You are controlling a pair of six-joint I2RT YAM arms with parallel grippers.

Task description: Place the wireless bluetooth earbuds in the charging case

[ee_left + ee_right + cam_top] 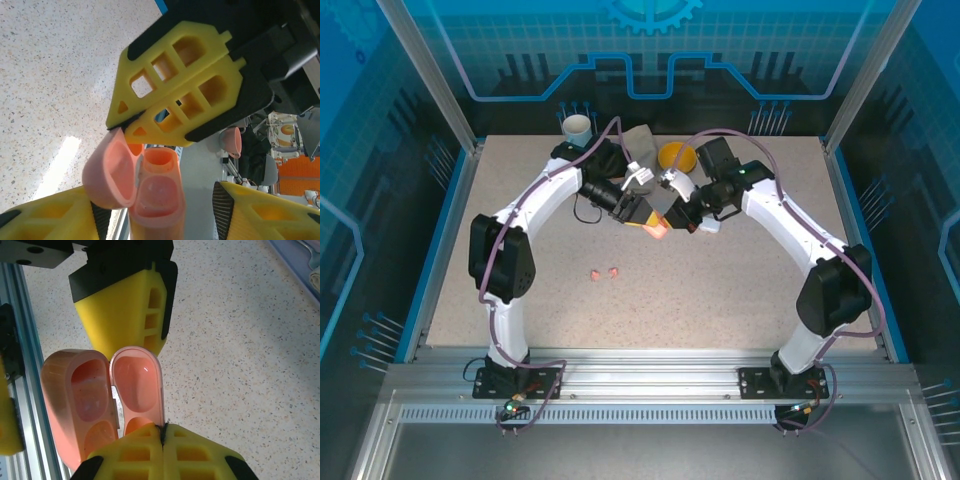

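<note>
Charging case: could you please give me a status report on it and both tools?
Right tool shut on lid of charging case, case open and empty. Left tool open, straddling case body. Two pink earbuds on table, none inserted. Nothing in the way.

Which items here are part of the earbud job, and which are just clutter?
Job:
- pink case, open
- two loose pink earbuds
- right gripper, pinching the case lid

Lying about:
- white cup
- yellow bowl
</note>
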